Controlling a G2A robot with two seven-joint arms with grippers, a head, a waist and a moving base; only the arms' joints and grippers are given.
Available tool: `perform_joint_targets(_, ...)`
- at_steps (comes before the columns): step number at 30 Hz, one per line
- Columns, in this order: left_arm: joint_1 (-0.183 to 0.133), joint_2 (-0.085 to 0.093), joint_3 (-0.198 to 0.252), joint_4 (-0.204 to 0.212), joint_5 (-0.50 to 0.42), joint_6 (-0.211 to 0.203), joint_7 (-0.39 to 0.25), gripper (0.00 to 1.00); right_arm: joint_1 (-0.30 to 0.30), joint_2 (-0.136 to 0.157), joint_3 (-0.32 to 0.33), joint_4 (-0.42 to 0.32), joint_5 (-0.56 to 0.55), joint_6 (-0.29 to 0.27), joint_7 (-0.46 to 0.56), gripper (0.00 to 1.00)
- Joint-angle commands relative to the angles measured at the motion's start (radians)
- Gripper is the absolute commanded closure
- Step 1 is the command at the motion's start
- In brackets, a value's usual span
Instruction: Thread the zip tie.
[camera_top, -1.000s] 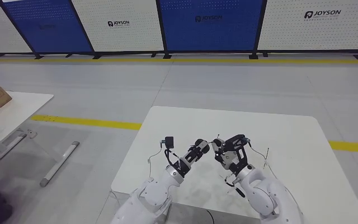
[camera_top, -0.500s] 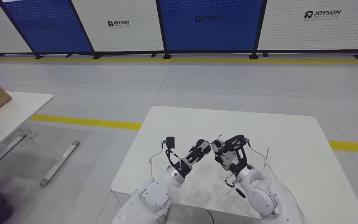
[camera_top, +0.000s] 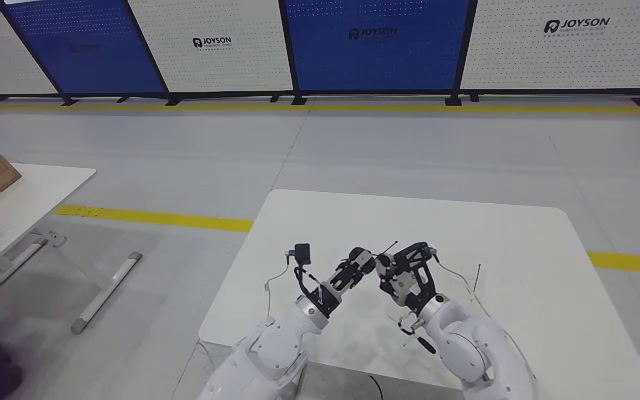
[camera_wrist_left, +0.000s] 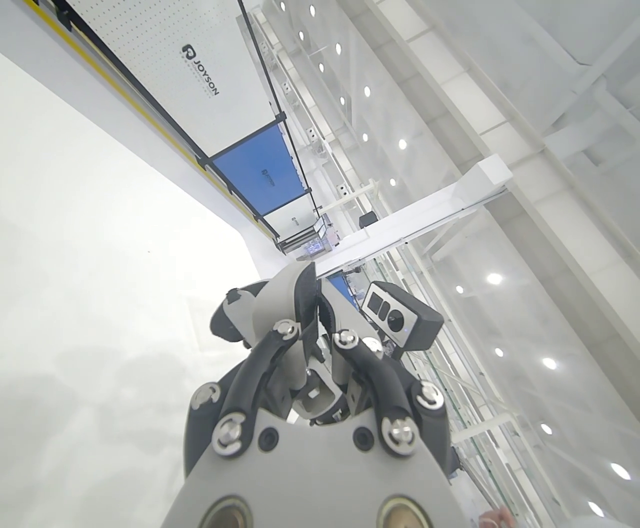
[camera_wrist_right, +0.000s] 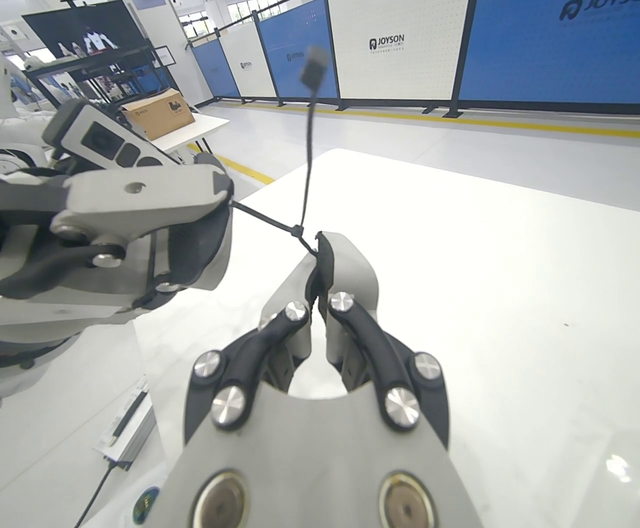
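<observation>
The zip tie (camera_wrist_right: 267, 218) looks light, thin and springy, probably slippery, so it is best pinched close to the ends being joined. It spans both grippers above the desk's (camera_top: 500, 230) middle. The right gripper (camera_wrist_right: 316, 252) pinches one end and the left gripper (camera_wrist_left: 306, 300) clamps the other, with their tips angled toward each other.

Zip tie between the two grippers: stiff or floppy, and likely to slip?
Probably springy, not floppy: the free end of the zip tie sticks out unsupported, slightly bowed. Likely very light: thin strap. May pivot or slip: right gripper and left gripper pinch it at their tips only.
</observation>
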Motion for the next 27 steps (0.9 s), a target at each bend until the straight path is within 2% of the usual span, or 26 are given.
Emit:
perform_joint_targets(1, 0.001, 0.000, -0.001, -0.003, 0.001, -0.002, 0.001, 1.00, 0.003, 0.000, -0.003, 0.006, 0.000, -0.002, 0.005, 1.00)
perform_joint_targets(27, 0.006, 0.000, -0.006, -0.015, 0.003, -0.004, 0.011, 1.00, 0.008, 0.007, -0.007, 0.052, -0.039, -0.016, 0.036, 1.00)
